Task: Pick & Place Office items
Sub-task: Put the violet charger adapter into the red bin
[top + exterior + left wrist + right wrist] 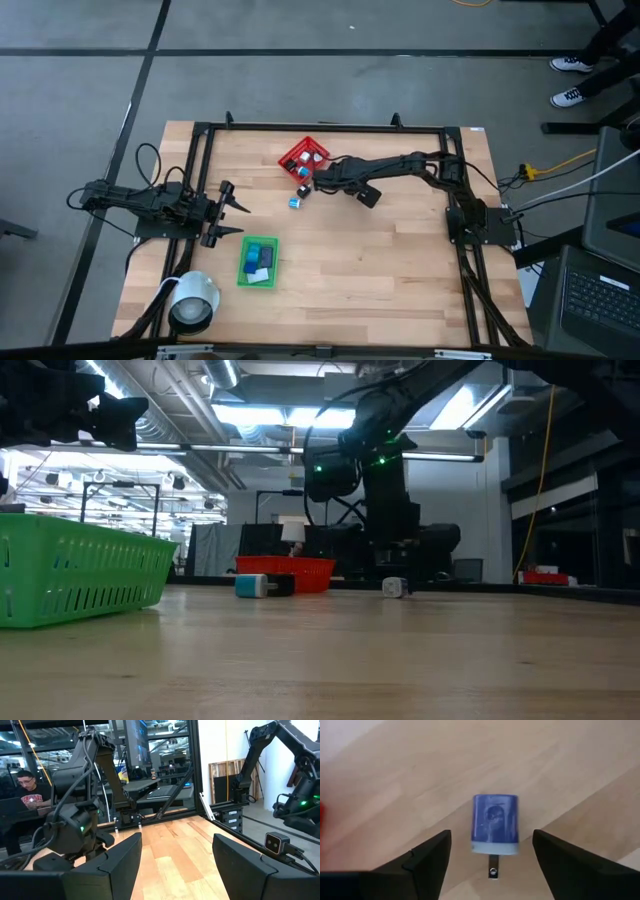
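Two arms sit over your wooden worktop (400, 260): the right one stretches across from the right rail toward the far-centre, the left one waits at the left edge. Your red mesh basket (303, 156) stands near the far edge with a few small pieces inside it, and the flat green tray (257, 262) lies nearer the front left, holding blue and white pieces. You have the right end effector (308, 184) just beside the basket with its fingers spread wide, gripping nothing; its wrist camera shows a small blue block (495, 824) with a pale end lying flat on the wood between the two fingers, touching neither. Another blue-and-white piece (294, 202) lies loose close by. Your left end effector (228, 210) hangs released too, fingers apart, well away from the items.
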Action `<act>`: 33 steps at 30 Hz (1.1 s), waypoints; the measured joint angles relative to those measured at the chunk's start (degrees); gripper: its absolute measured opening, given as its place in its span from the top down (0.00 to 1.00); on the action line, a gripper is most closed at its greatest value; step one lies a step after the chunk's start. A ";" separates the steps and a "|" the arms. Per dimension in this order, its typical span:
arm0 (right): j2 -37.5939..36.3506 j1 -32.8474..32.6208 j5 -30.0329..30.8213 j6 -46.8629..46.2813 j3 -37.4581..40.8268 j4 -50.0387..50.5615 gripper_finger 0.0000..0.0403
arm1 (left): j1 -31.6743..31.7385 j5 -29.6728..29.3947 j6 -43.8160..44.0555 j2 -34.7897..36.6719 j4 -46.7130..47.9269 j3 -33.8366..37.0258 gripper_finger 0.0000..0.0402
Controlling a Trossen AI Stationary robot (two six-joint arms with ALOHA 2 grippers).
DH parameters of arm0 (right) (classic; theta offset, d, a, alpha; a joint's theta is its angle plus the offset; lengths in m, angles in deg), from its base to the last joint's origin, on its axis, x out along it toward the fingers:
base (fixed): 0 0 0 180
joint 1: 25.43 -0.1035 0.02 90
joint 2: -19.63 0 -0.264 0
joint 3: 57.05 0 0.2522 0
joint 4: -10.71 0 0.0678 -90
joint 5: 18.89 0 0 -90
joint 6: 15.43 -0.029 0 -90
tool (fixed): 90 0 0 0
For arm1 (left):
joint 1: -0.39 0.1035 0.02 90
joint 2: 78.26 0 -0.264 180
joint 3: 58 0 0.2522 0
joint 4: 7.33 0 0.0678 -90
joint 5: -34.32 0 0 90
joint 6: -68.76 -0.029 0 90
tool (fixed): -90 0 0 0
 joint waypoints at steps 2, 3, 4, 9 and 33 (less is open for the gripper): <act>0.00 0.00 -0.20 -0.02 0.97 -0.56 0.31 | -0.02 -0.02 0.00 0.00 -0.02 0.00 0.40; 0.00 0.00 -0.61 -0.06 1.33 -0.91 0.32 | 0.00 0.00 0.01 0.01 -0.02 -0.02 0.40; 0.00 0.03 -1.18 -0.04 1.63 -1.32 0.33 | 0.00 -0.02 -0.01 0.01 -0.02 -0.01 0.40; -0.15 0.00 -1.32 0.01 2.60 -2.14 0.39 | 0.00 -0.02 -0.02 0.00 0.00 0.00 0.40; -0.13 1.96 -1.28 9.09 2.62 -2.87 0.42 | 0.00 -0.01 0.00 0.01 -0.01 -0.01 0.40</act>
